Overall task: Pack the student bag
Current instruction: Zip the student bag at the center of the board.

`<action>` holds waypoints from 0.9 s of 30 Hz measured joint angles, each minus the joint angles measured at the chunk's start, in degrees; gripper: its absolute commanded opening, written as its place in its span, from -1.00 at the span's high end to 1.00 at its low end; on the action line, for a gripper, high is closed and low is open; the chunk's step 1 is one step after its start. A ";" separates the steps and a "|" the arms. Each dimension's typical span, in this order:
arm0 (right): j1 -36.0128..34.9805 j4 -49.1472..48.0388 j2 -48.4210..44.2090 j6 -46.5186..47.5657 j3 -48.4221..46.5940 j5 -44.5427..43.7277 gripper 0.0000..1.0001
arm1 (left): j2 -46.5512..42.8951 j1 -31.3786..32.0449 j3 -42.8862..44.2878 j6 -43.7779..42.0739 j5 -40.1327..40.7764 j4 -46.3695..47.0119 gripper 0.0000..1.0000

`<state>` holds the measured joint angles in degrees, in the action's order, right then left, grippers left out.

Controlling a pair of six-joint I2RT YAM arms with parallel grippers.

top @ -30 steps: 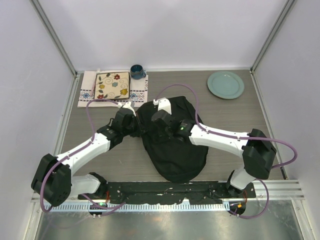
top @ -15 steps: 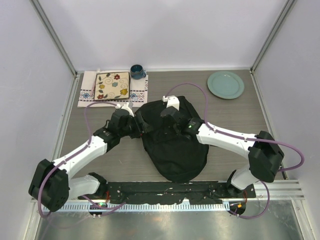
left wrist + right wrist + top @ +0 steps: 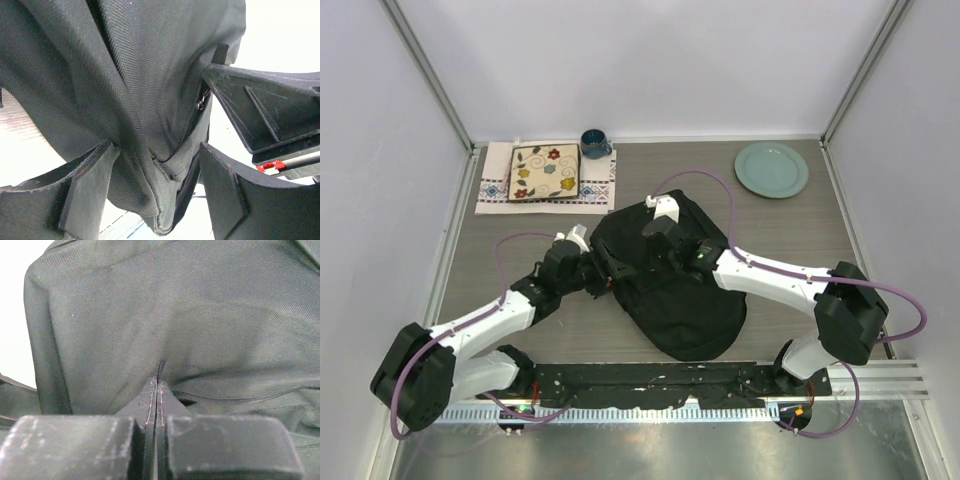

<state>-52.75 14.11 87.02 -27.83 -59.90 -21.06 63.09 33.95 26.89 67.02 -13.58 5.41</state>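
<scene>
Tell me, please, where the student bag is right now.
The student bag lies in the middle of the table in the top view, nearer than the patterned tile at far left and the green plate at far right.

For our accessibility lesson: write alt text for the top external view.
A black student bag lies on the table; the right gripper pinches its fabric shut, the left gripper gapes open at its left edge. Along the far edge: a green plate, a blue mug, a floral tile on a cloth.
</scene>
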 measured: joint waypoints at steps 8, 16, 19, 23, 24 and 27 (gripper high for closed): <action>0.00 -0.42 -0.55 -0.04 1.66 0.37 0.98 | 5.86 3.85 0.22 2.19 0.76 3.78 0.90; 0.37 -0.33 -2.69 0.07 3.08 -0.92 0.99 | 7.63 3.72 3.63 -0.42 1.97 -0.50 1.00; 1.51 0.00 -3.89 0.07 3.13 -1.14 0.98 | 6.80 0.92 5.49 -3.23 1.70 -4.83 1.00; 4.92 -0.20 -5.68 -0.15 3.69 -0.92 0.98 | 3.61 -7.23 5.68 -7.04 -0.48 -9.57 1.00; 5.57 -0.37 -5.99 -0.17 3.82 -0.85 0.99 | 2.84 -9.18 5.68 -7.96 -1.27 -10.78 1.00; 7.93 -1.09 -6.67 -0.35 4.28 -0.74 0.98 | 1.36 -13.90 5.66 -10.60 -3.32 -14.19 1.00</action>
<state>-44.82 13.02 80.36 -28.18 -55.61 -21.80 64.45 20.05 32.56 56.42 -16.91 -8.78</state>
